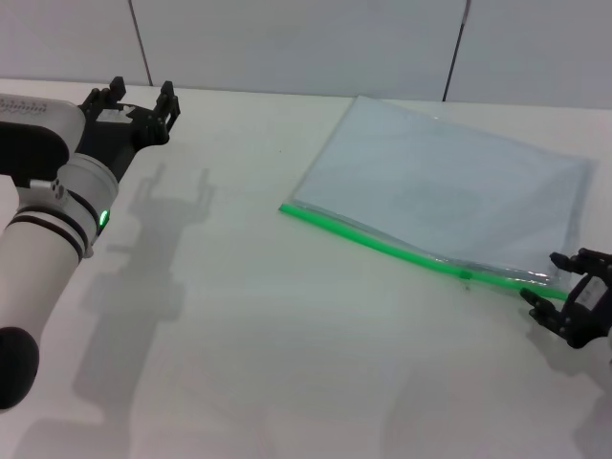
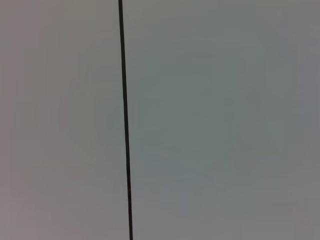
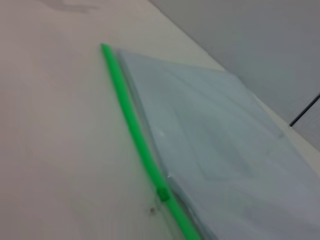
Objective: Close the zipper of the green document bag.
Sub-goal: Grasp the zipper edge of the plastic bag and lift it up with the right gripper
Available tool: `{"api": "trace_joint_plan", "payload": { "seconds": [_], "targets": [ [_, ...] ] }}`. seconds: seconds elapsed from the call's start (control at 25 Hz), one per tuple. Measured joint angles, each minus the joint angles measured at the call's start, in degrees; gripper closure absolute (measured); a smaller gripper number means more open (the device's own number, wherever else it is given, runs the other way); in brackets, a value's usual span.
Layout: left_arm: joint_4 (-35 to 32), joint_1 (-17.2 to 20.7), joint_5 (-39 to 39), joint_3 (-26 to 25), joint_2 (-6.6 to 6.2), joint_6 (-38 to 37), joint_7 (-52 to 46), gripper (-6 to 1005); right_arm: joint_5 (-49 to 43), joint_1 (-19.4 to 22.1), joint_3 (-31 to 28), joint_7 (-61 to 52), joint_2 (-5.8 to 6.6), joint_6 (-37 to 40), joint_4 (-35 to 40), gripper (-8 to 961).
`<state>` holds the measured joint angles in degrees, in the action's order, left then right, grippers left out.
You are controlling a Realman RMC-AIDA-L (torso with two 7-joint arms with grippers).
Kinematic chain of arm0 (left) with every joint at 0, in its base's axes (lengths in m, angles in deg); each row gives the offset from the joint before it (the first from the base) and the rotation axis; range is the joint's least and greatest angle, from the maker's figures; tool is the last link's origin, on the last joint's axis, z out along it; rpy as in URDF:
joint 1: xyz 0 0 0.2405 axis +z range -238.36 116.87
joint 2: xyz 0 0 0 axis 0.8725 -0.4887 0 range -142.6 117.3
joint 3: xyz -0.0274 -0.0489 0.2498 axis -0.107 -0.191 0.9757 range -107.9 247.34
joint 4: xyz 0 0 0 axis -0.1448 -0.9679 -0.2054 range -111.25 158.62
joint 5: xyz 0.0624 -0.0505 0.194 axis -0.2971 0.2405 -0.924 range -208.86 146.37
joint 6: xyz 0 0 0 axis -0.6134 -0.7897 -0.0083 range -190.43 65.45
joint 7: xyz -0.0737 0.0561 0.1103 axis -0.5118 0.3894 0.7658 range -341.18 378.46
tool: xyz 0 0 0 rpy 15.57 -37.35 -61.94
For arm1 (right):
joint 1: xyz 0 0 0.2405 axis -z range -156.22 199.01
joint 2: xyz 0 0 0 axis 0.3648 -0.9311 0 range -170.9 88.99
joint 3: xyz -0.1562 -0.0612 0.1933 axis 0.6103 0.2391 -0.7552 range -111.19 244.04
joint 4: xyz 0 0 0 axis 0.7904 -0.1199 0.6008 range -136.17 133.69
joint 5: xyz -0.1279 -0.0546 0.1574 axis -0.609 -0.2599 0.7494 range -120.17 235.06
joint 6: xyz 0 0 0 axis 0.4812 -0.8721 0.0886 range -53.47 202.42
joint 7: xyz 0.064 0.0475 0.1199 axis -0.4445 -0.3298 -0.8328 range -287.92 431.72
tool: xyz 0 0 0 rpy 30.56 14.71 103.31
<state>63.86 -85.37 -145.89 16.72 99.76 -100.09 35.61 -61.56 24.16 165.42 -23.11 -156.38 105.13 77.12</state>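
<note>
The green document bag (image 1: 440, 186) lies flat on the white table at the right, a translucent pale blue-grey pouch, also seen close up as the bag (image 3: 220, 135). Its zipper (image 1: 382, 244) is a bright green strip along the near long edge, shown again as the zipper (image 3: 132, 125). A small green slider (image 1: 466, 275) sits on the strip toward its right end, seen as the slider (image 3: 162, 194) in the right wrist view. My right gripper (image 1: 556, 279) is open at the strip's right end, one finger on each side. My left gripper (image 1: 142, 98) is open, raised at the far left, well away from the bag.
The white table (image 1: 268, 354) stretches wide in front of and left of the bag. Grey wall panels (image 1: 306, 43) with dark seams (image 2: 125, 120) stand behind the table's far edge.
</note>
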Motion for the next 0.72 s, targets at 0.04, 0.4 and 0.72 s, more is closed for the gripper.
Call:
{"api": "trace_joint_plan", "payload": {
  "seconds": [0.04,0.4,0.72],
  "targets": [
    [0.00,0.01,0.01,0.00,0.00,0.01,-0.01,350,0.13,0.00,-0.75,0.89,-0.28,0.66,-0.15,356],
    [-0.61,0.02,0.04,-0.68,0.25,0.07,-0.01,350,-0.12,-0.44,-1.67,1.48,-0.33,1.60,-0.32,416],
    [-0.62,-0.03,0.04,-0.70,0.36,0.07,-0.01,350,-3.51,-0.73,-2.50,1.08,-0.42,-0.41,-0.73,410]
  ]
}}
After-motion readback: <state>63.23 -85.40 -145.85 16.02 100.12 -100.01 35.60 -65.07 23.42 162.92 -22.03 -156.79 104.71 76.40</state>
